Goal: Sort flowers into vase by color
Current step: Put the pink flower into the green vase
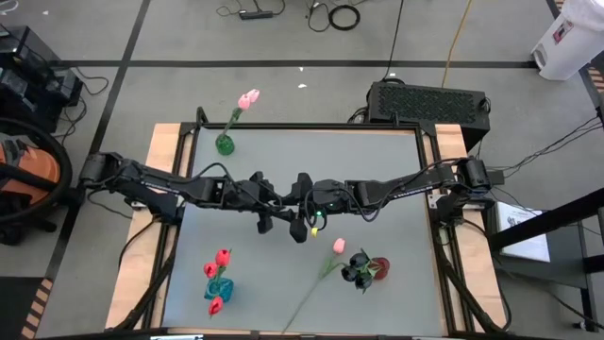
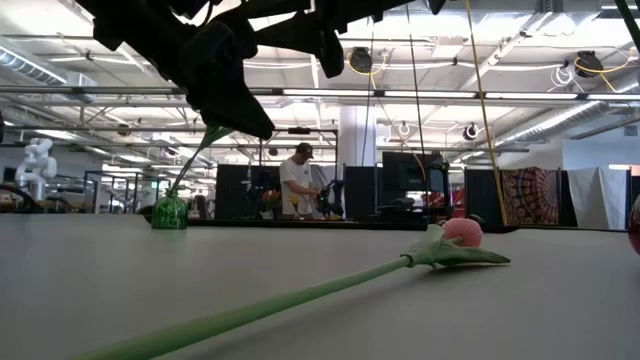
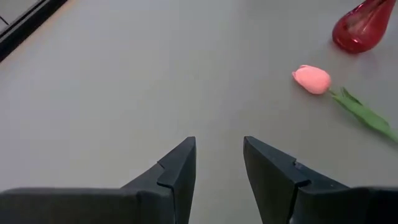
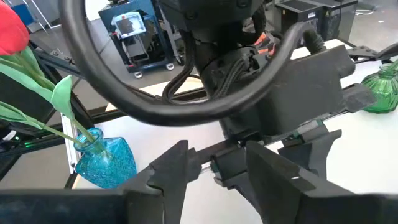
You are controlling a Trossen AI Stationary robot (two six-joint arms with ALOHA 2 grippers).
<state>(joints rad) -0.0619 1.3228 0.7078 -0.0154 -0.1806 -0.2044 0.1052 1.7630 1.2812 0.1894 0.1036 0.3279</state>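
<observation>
floor: grey concrete (image 1: 170,38) | ceiling: strip lights (image 2: 420,95) | person (image 2: 297,185) at distant workbench | black partitions (image 2: 400,190)

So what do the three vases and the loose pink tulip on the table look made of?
The blue vase, green vase and red vase look like glossy coloured glass: translucent, with bright highlights. The pink tulip looks artificial, probably matte fabric or foam, with a plain plastic-like green stem.

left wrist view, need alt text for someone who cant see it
The left gripper hangs open and empty over bare grey table, its two dark fingers apart. Beyond it a pink tulip lies flat on the table, green stem trailing away, with the base of a red glass vase standing apart behind it.
</observation>
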